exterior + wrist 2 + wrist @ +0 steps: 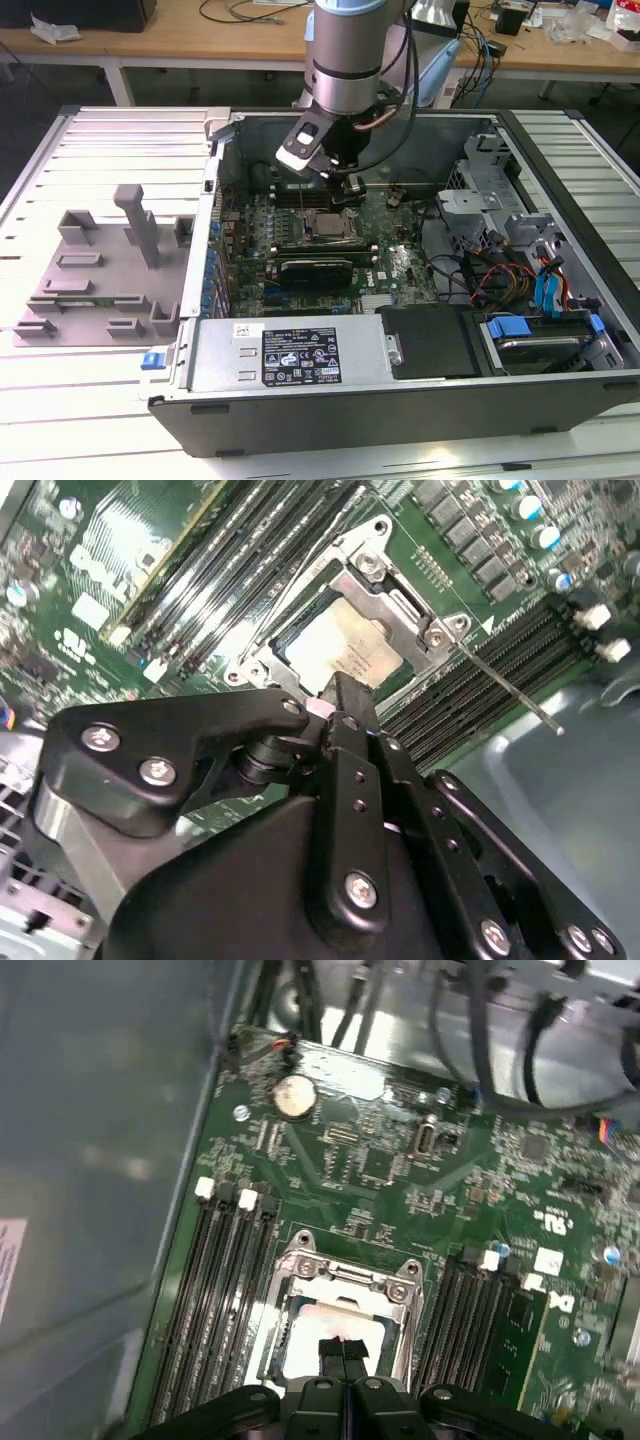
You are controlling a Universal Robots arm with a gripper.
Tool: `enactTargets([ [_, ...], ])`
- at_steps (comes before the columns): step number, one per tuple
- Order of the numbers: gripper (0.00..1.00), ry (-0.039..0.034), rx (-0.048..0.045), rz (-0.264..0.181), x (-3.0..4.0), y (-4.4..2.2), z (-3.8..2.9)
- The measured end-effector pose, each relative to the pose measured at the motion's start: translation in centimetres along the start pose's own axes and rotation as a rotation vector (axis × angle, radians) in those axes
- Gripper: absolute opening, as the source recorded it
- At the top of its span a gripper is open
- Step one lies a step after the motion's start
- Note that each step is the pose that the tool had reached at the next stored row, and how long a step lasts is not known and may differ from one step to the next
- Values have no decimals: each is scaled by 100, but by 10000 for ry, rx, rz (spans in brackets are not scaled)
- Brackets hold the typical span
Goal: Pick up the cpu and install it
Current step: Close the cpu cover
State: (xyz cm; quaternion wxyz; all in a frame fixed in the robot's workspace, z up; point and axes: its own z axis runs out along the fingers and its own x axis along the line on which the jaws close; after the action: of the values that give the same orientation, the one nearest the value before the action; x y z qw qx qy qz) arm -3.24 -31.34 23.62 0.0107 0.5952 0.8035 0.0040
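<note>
"Exterior view first: where did the arm stand?" asked one observer.

"Its black gripper (345,185) hung inside the open dark grey metal computer case (400,415), low over the green motherboard (400,265)," answered the other.

"And the small flat square cpu (305,1325) with the shiny silver top plate, in the first wrist view?"

"It lay flat inside the square silver metal socket frame (350,1275), between two groups of long black memory slots (225,1300). The fingertips stood directly over its near edge."

"How were the fingers?"

"They were pressed together, with nothing held between them. Whether the tips touched the plate could not be told."

"Was something else close by in the second wrist view?"

"A thin straight metal lever rod (510,690) reached out from one corner of the frame, across the memory slots."
</note>
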Motion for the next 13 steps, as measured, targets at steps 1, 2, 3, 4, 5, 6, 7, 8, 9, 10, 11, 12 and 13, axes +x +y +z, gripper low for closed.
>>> enactTargets([
  [1, 11, 7, -5, -371, 0, 0, 2],
  [2, 11, 14, -9, -715, 0, 0, 3],
  [3, 11, 18, -12, -949, 0, 0, 4],
  [4, 11, 21, -14, -1112, 0, 0, 5],
  [5, 11, 28, -19, -1483, 0, 0, 7],
  [6, 11, 35, -23, -1799, 0, 0, 8],
  [7, 11, 38, -25, -1983, 0, 0, 9],
  [8, 11, 42, -27, -2169, 0, 0, 10],
  [9, 11, 51, -34, -2675, 0, 0, 13],
  [10, 11, 58, -38, -3019, 0, 0, 14],
  [11, 11, 64, -41, -3307, 0, 0, 15],
  [12, 11, 70, -46, -3662, 0, 0, 17],
  [13, 11, 75, -49, -3896, 0, 0, 18],
])
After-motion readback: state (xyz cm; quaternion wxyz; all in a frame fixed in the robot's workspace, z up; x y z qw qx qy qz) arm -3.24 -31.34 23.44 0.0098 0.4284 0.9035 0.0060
